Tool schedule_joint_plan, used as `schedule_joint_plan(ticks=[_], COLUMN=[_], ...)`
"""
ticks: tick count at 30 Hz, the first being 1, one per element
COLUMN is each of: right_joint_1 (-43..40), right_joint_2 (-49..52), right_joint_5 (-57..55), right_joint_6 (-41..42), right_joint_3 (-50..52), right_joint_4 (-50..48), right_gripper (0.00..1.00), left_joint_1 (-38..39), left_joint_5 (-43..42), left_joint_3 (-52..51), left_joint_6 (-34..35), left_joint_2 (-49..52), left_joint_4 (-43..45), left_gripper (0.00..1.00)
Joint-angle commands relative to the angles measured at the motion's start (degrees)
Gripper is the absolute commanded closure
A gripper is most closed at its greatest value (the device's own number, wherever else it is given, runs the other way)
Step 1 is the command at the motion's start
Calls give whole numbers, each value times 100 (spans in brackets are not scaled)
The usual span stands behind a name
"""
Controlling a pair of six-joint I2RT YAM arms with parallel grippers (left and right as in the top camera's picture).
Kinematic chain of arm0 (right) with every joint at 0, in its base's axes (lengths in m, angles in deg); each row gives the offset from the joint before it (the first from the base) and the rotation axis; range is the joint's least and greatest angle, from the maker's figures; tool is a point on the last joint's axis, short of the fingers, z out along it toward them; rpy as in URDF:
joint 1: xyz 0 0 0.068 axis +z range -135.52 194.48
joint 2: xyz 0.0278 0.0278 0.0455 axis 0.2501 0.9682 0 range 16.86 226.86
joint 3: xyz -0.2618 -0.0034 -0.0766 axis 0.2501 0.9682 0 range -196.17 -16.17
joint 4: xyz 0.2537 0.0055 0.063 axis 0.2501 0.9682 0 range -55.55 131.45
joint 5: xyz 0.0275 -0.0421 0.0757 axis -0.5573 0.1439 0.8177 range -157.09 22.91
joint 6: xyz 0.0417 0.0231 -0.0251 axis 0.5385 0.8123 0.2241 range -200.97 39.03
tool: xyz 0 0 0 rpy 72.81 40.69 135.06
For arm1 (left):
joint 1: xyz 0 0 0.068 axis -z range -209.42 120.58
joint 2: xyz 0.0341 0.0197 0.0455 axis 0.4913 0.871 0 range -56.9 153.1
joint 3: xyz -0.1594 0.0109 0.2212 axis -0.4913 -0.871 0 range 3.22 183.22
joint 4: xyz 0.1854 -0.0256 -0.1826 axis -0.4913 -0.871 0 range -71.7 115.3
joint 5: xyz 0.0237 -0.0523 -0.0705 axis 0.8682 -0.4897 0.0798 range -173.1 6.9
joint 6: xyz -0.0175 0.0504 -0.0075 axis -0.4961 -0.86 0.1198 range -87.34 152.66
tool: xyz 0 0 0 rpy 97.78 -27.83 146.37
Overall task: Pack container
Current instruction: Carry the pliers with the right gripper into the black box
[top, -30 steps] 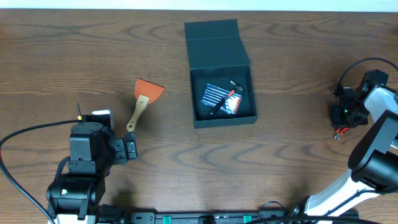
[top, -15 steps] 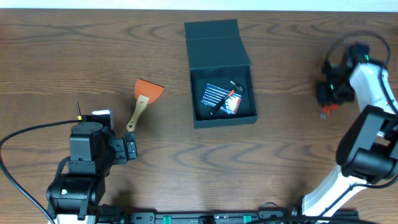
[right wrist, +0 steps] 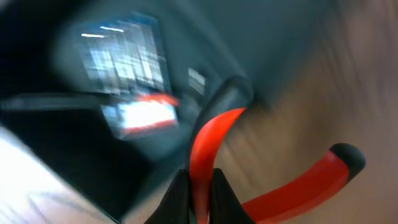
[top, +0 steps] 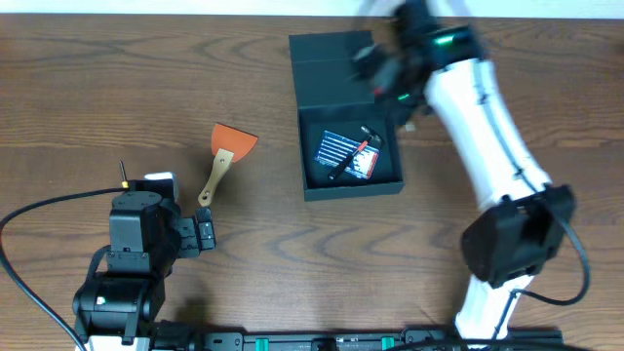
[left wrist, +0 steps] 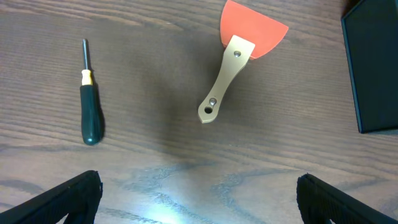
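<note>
The white right arm is no longer tucked at the right edge of the brown wooden table (top: 88,88). It is now stretched over to the middle, and the right gripper (top: 387,70) is held above the back right corner of the dark teal-grey cardboard box (top: 336,63) with the flap lid. The move is fast, so this part is smeared in the overhead view. In the right wrist view, the two fingers are pressed together on a red-handled tool (right wrist: 214,134) with curved red grips and a black tip. It is probably a pair of pliers, but the picture is too blurred to be sure. From this it is judged that the red-handled tool is being carried to the box, and that only the lowering and letting go are left for this piece. The left gripper (top: 205,234) has not been moved. It is spread wide, with nothing held, low on the left side of the table. Near it lie an orange scraper (top: 226,161) with a pale wooden handle and a small green-handled screwdriver (left wrist: 90,106), and neither is packed yet. The box is set at the top middle of the table. Its lid is thrown open and laid flat behind it. Its walls are straight and dull, with no shine. Inside, a blue and white striped card (top: 341,151) and a small hammer with a black and red handle are seen, and some room is left.
</note>
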Motion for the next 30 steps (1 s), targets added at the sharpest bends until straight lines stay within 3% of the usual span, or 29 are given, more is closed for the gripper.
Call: schedule_joint_plan(ticks=[1, 6, 18, 28, 30], right_joint_1=[365, 516, 476, 474, 474], right_joint_2=[33, 197, 863, 1209, 1307], right_joint_5=[-160, -177, 564, 671, 688], right_joint_6=[-1353, -1360, -2192, -2258, -2253], right_joint_3=[33, 79, 129, 144, 144], right_joint_4=[-184, -501, -227, -223, -229], right_gripper=[99, 99, 98, 92, 85], left_joint_1=[13, 13, 13, 13, 13], left_joint_5=[-61, -61, -61, -61, -61], left_joint_3=[118, 118, 118, 118, 118], left_joint_6=[50, 50, 50, 50, 50], left_joint_2=[-9, -11, -9, -9, -9], left_joint_4=[-13, -15, -15, -15, -15], left_gripper=[2, 2, 1, 1, 2])
